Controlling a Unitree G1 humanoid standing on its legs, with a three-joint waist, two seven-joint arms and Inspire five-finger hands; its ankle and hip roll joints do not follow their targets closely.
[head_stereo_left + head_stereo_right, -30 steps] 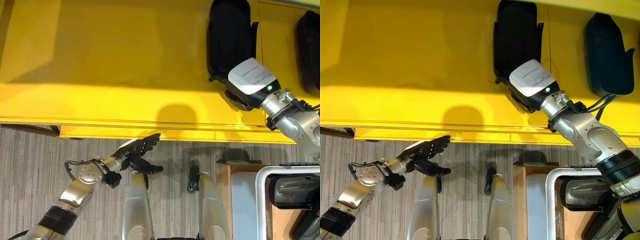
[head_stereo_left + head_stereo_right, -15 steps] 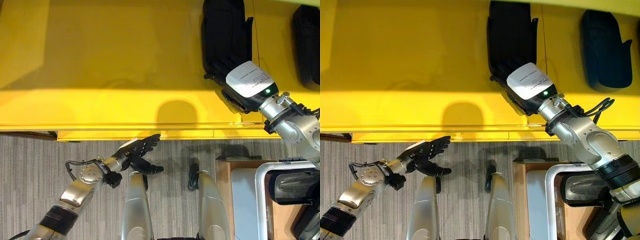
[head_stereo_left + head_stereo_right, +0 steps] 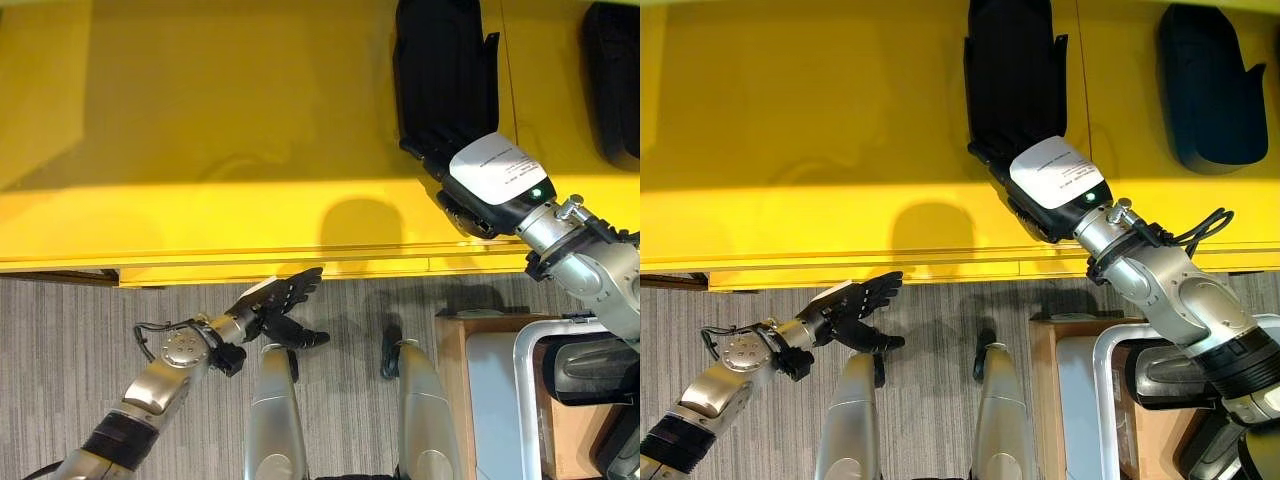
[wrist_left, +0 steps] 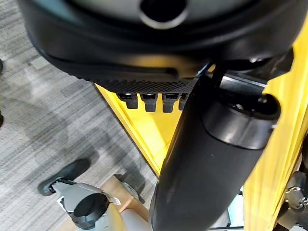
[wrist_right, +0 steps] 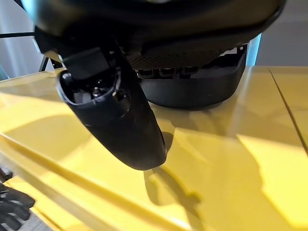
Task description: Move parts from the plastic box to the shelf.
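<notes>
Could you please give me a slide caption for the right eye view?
Right hand at a black part on the yellow shelf; left hand open below.

The right robot hand point(image 3: 1040, 205) hides the near end of the black part point(image 3: 1012, 75) just beyond it, and its fingers cannot be made out; further to its right, a second black part point(image 3: 612, 80) and the plastic box point(image 3: 530, 395) are cut by the picture's edge.

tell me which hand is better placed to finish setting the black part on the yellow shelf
The right hand: it is already over the yellow shelf, at the near end of the long black plastic part. The left hand hangs open below the shelf edge, above the floor.
</notes>
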